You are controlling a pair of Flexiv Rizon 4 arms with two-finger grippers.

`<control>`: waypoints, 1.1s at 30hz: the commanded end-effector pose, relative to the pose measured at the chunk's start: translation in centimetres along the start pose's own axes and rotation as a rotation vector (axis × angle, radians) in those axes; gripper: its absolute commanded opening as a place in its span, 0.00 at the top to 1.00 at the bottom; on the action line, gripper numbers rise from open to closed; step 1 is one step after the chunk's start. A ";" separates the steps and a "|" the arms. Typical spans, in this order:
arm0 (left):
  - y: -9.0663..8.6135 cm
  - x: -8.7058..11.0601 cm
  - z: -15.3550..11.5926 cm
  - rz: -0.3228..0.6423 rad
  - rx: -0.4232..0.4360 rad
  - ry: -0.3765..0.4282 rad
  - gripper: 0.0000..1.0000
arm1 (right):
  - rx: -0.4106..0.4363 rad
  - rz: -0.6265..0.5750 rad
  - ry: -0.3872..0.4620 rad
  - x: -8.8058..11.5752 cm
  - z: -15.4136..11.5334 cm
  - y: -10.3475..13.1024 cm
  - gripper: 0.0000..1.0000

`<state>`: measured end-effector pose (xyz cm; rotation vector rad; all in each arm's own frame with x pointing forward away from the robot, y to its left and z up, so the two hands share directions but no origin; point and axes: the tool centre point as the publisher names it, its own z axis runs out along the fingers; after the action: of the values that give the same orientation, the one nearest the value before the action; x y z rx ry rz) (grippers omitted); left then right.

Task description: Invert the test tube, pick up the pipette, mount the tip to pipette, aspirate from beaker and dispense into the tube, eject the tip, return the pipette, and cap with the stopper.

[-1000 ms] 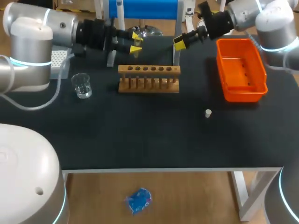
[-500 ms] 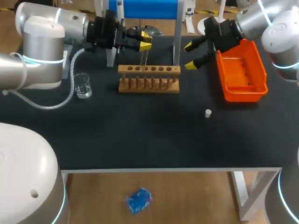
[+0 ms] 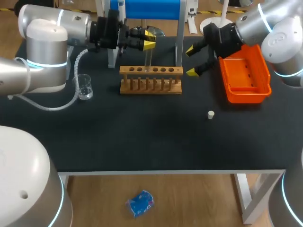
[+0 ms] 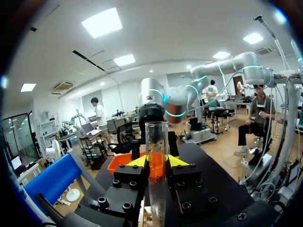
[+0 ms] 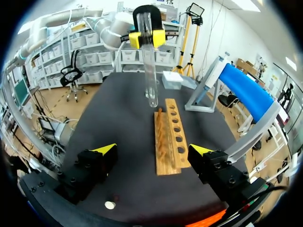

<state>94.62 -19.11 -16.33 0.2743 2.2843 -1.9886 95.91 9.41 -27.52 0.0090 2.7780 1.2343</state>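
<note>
Head cam: parked high and behind, looking down on the whole table [image 3: 142, 137], far enough back to catch the left arm [image 3: 42, 42] and right arm [image 3: 279, 28]. Left wrist cam: tucked right behind the left gripper [image 4: 157, 161], looking out along the fingers toward the right arm. Right wrist cam: looking back the opposite way, over the wooden rack [image 5: 169, 142] (so basically staring at each other). Shared by all three: the test tube [image 3: 147, 56].

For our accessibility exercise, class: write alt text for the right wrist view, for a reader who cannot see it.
The left tool grips a clear test tube upright over a wooden rack on the black table. The right tool is open in front; a white stopper lies nearby.
</note>
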 end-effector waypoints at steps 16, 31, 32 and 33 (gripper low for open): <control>1.5 -3.6 2.0 -0.012 0.054 0.014 1.00 | 0.006 -0.084 0.040 -2.3 3.4 -3.1 0.00; 3.4 -4.8 2.1 -0.003 0.079 0.000 1.00 | -0.030 -0.095 0.072 -2.5 3.8 -3.5 0.00; 3.5 -4.9 2.1 -0.004 0.079 0.001 1.00 | -0.030 -0.095 0.072 -2.5 3.8 -3.5 0.00; 3.7 -5.0 2.1 -0.005 0.079 0.002 1.00 | -0.030 -0.095 0.072 -2.5 3.8 -3.5 0.00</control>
<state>99.53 -21.06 -18.92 0.2652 2.2120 -2.0741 98.84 9.80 -32.40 -0.1681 2.7809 1.2787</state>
